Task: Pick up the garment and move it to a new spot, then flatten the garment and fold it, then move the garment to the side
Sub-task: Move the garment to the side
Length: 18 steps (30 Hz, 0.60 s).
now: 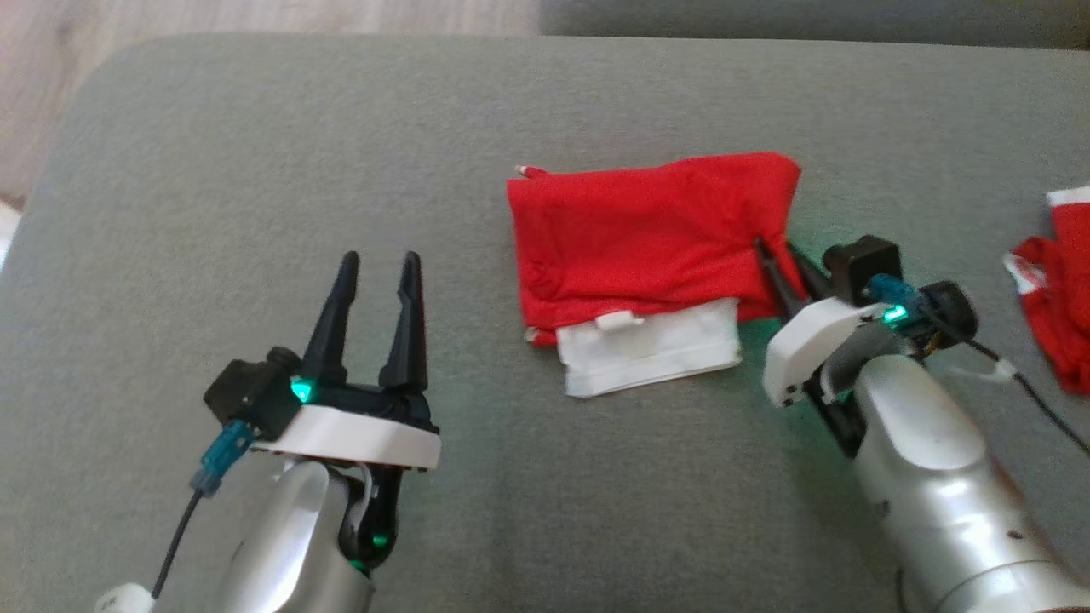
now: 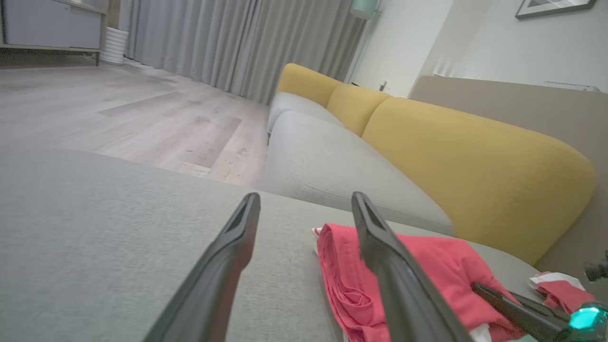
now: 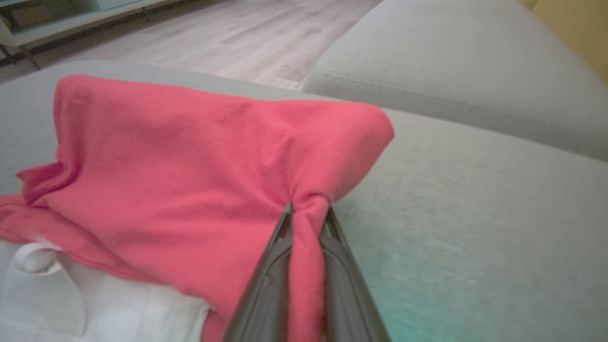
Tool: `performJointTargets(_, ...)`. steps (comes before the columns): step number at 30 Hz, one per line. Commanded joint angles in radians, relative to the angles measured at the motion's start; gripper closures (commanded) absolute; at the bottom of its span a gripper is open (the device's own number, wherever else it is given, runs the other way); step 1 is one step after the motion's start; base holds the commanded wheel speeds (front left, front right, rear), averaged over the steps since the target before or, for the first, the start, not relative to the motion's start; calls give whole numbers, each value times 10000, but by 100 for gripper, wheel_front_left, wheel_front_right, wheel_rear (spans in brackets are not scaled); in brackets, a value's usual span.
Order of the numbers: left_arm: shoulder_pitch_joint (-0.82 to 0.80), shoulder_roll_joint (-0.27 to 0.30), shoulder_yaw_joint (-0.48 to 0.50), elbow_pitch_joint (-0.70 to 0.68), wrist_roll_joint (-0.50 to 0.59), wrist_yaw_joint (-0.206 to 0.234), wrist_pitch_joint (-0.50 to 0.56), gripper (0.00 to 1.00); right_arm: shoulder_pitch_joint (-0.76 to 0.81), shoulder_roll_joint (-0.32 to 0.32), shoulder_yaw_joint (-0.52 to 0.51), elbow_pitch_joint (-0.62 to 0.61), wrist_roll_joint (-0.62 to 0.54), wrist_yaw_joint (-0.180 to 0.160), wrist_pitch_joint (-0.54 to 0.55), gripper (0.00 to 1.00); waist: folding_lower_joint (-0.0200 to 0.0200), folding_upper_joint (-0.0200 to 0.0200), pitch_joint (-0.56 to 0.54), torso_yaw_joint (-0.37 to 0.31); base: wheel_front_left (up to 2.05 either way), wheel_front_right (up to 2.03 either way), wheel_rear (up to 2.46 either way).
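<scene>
Garment (image 1: 647, 230): red, folded, white layer poking from near edge; flat on grey cushion (image 1: 255, 170), right of centre.
Right gripper (image 1: 773, 251): clenched on garment's right edge, cloth bunched between fingers; likely hold for dragging aside.
Left gripper (image 1: 379, 260): spread, empty, well apart, clear of pull.

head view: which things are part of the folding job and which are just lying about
In the job: red garment, folded, white band showing; right gripper, shut on its right edge; left gripper, open, apart to its left.
Lying about: second red-and-white cloth at the far right; wooden floor at the top left.
</scene>
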State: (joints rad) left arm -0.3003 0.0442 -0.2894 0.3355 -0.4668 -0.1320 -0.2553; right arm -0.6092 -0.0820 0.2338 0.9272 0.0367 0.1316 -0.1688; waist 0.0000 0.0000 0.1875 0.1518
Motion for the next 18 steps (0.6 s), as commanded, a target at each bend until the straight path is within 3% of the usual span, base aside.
performJointTargets(1,-154,61,253,-345,18,14,-65,0,-368,-87,162,-331,-85,-9,-177,100,0,0,-115,-232,0,0,0)
performJointTargets(9,-179,61,-136,-583,-20,14,-65,0,-614,-1349,806,-1407,-542,-9,69,100,0,0,-113,-1459,0,0,0)
performJointTargets(18,-632,61,-515,-916,16,14,-65,0,-895,-3940,1297,-2814,222,-9,904,100,0,0,501,-2522,0,0,0)
